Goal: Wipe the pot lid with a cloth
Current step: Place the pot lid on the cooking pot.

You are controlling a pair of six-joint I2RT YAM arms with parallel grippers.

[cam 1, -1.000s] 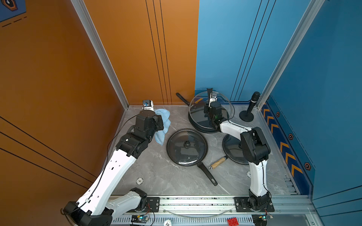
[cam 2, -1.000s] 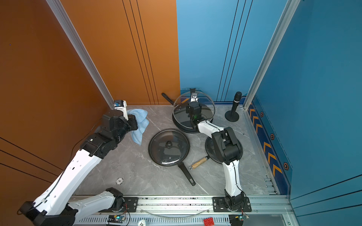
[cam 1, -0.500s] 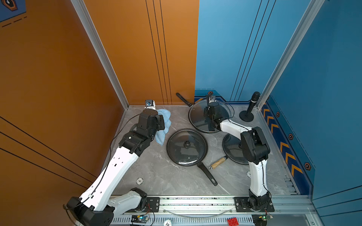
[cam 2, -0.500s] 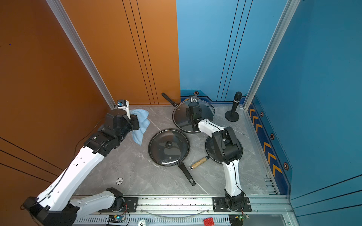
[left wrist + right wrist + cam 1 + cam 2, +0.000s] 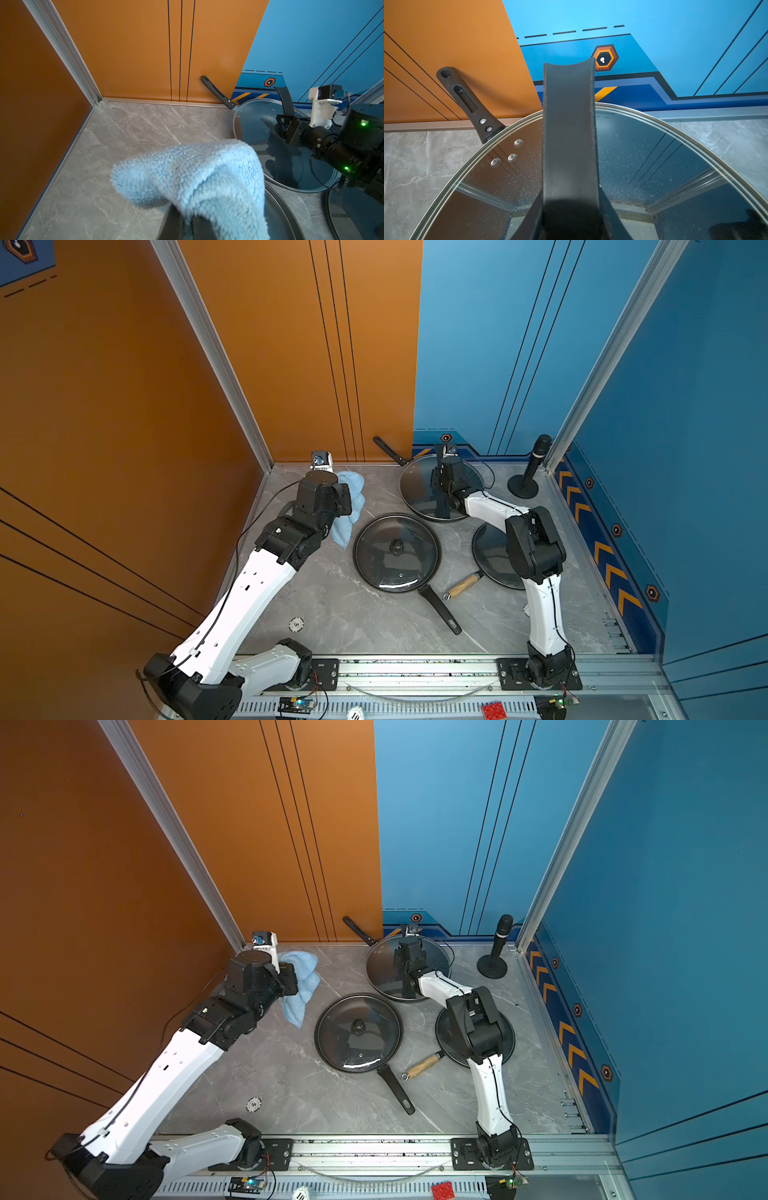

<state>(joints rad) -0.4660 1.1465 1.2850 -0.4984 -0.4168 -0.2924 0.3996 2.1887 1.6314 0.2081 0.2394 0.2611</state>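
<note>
Beside the near covered pan (image 5: pixel 439 610), the left gripper (image 5: pixel 182 224) was clamped on the cloth (image 5: pixel 197 176), whose loose tail could snag there. Farther back, at the far pan (image 5: pixel 388 450), the right gripper (image 5: pixel 282 95), closed on the pot lid (image 5: pixel 257 124), might lose it under wiping pressure.

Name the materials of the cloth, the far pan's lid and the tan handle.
The cloth: likely microfibre, by its fluffy light-blue pile. The lid: clear reflective glass with a silvery metal rim. The tan handle: probably wood, matt, with a metal loop end.
</note>
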